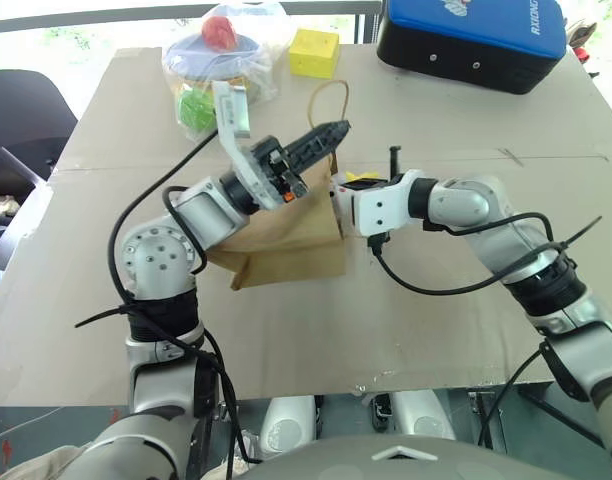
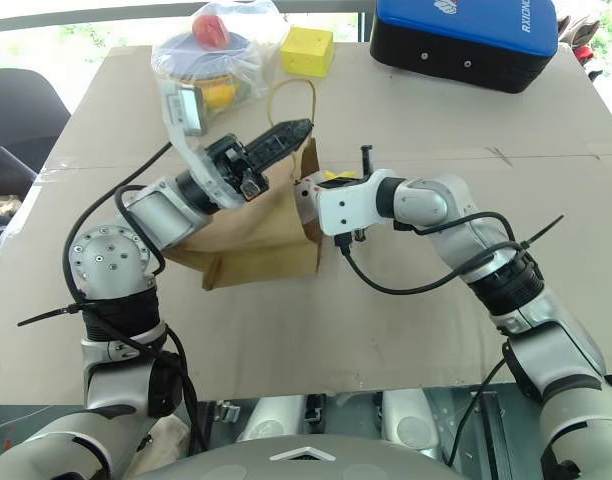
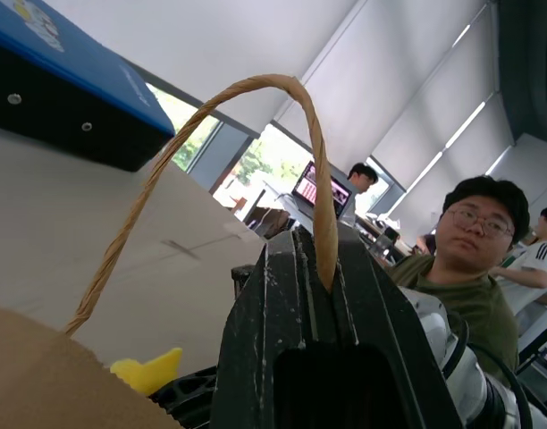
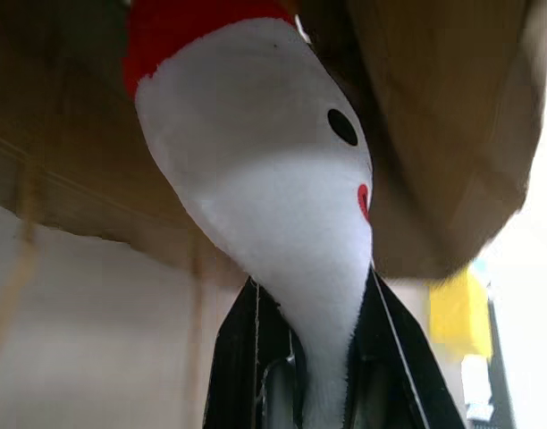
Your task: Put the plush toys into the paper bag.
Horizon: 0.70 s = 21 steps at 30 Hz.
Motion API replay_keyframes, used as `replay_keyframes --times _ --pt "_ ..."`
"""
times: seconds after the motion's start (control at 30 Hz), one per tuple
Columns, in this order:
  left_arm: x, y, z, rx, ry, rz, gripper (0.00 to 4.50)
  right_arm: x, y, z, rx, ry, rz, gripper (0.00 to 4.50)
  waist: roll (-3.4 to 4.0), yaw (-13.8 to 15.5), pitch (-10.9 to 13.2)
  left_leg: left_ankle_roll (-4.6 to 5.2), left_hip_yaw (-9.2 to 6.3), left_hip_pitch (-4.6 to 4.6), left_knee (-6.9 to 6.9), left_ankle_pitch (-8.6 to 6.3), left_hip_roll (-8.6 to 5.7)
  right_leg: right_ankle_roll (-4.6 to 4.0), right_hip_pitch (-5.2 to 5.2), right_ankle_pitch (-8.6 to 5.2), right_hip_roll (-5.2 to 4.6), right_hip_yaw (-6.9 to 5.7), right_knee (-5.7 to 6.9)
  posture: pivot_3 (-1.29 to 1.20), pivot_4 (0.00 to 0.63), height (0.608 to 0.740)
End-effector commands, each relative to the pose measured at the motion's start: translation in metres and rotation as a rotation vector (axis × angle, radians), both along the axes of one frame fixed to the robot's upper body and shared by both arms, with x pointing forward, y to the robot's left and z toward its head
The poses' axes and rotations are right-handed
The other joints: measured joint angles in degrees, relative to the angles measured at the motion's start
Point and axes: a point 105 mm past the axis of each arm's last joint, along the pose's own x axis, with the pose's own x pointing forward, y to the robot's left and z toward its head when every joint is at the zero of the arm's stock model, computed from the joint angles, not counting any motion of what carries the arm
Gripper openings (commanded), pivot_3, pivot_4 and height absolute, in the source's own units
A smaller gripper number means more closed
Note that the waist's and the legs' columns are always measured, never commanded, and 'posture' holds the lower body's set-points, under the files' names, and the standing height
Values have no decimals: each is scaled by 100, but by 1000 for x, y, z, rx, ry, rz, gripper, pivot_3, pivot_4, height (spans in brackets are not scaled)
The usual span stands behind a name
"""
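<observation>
Holding the bag open, toy at its mouth

Looking down from the head camera, we see one paper bag (image 1: 286,240) lying on the cardboard-covered table (image 1: 436,320), its mouth turned toward our right arm. Our left gripper (image 1: 331,133) is pinched shut on one cord handle (image 1: 326,100) and lifts it above the bag. Our right gripper (image 2: 304,195) reaches into the bag's mouth, so its tips are hidden by the paper edge. At the far edge of the table we count one clear plastic bag (image 1: 221,55) with colourful toys inside, one yellow cube (image 1: 314,52) just beside it, and one blue and black case (image 1: 471,40).

From the left wrist camera, the two black fingers (image 3: 282,295) are clamped together on the twisted cord, which loops up from the bag's brown edge and comes down between them. A scrap of yellow shows just past that edge. Several people sit in the room beyond.

From the right wrist camera, the right fingers (image 4: 242,357) are closed on the narrow end of one white plush toy (image 4: 256,170). Its red end points away from the fingers, into the brown paper around it.
</observation>
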Motion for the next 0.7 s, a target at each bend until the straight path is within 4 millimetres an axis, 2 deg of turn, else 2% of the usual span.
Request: replay_keyframes --times 0.03,0.07,0.17,0.2,0.3,0.37,0.5,0.7 --pt "-20 -8 -1 53 -129 -54 0 -20 31 2 2 -30 196 719 0 -27 0 0 0 1 -2 0 1 0 0 0 1 0 0 0 150 740" --pt "-23 -7 -4 66 -149 -60 0 -19 32 4 17 -46 203 921 2 -31 2 -1 0 1 -4 1 3 0 0 0 3 -1 -2 0 150 740" --pt "-29 -4 -18 134 -195 -71 0 -14 31 7 59 -78 196 2320 2 26 2 -2 -2 -2 -3 1 2 -1 0 0 -2 -5 -2 0 150 740" --pt "-31 -1 -23 149 -204 -74 0 -13 28 3 71 -48 184 2920 2 35 2 -2 -1 -2 -1 1 0 -1 1 0 -4 -6 -2 0 150 740" --pt "-32 8 -37 182 -210 -65 0 -12 18 -13 99 46 139 4317 1 39 1 -1 0 1 3 1 -1 -1 6 0 -7 -5 0 0 150 740" --pt "-33 10 -41 195 -219 -61 0 -13 15 -17 112 81 122 4419 3 39 3 -1 -1 1 2 1 -1 -1 6 0 -6 -6 0 0 150 740" --pt "-37 23 -50 224 -227 -67 0 -16 -12 -23 146 230 5 4419 5 34 4 -1 -1 1 0 1 2 -1 4 -1 -4 -5 2 0 150 740" --pt "-37 28 -50 225 -256 -51 0 -16 -40 -3 236 337 -165 4419 5 41 4 2 -5 0 -2 -2 1 -2 4 0 -6 -6 7 0 150 740"
